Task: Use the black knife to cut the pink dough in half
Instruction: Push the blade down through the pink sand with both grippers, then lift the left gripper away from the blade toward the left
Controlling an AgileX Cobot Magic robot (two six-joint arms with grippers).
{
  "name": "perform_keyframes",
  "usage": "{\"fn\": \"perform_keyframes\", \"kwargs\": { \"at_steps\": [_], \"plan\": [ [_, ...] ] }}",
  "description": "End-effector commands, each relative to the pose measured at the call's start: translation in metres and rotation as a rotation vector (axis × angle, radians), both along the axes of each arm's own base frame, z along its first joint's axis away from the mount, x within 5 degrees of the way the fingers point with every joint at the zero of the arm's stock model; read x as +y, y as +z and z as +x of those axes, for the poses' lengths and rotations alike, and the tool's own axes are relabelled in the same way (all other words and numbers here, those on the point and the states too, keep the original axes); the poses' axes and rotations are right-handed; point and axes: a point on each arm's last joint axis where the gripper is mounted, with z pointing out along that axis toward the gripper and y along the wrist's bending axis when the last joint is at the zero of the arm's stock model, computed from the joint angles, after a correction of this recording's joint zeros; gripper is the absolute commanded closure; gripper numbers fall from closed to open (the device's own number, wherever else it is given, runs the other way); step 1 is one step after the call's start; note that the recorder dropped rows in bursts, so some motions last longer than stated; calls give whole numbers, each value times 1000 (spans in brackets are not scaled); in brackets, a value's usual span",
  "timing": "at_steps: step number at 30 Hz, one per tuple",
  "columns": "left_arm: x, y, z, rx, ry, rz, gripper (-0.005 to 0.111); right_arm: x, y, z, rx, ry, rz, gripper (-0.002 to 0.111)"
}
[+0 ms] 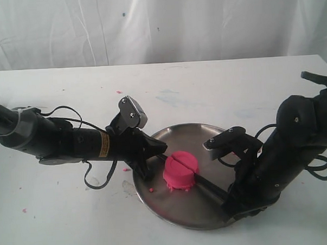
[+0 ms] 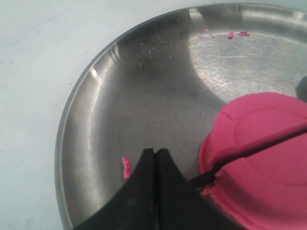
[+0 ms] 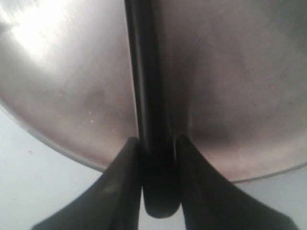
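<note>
pink dough [image 1: 181,170]: one lump, a slit across its top
black knife [image 1: 209,184]: one
steel plate [image 1: 197,218]: one
robot arms: two
hands: two, the left hand [image 1: 160,150] and the right hand [image 3: 156,143]
pink crumbs on the plate [image 2: 125,167]: several, too small to count exactly
surface [image 1: 75,224]: one

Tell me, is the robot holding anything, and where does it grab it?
The right gripper holds the black knife by its handle end. The left gripper is shut on nothing.
</note>
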Motion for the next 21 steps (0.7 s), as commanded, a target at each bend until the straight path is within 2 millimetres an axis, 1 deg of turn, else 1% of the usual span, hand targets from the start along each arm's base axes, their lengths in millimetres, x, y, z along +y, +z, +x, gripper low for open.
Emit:
{"fn": "perform_keyframes", "kwargs": {
  "at_steps": [1,6,21],
  "plan": [
    [5,-20,-8,38,-25,133,107,0,0,9,-84,-66,22,108],
    [5,-20,-8,38,-25,133,107,0,1,12,-115,-74,27,108],
    [5,-20,-8,39,-24,132,107,0,1,13,-119,-74,28,108]
  ]
}}
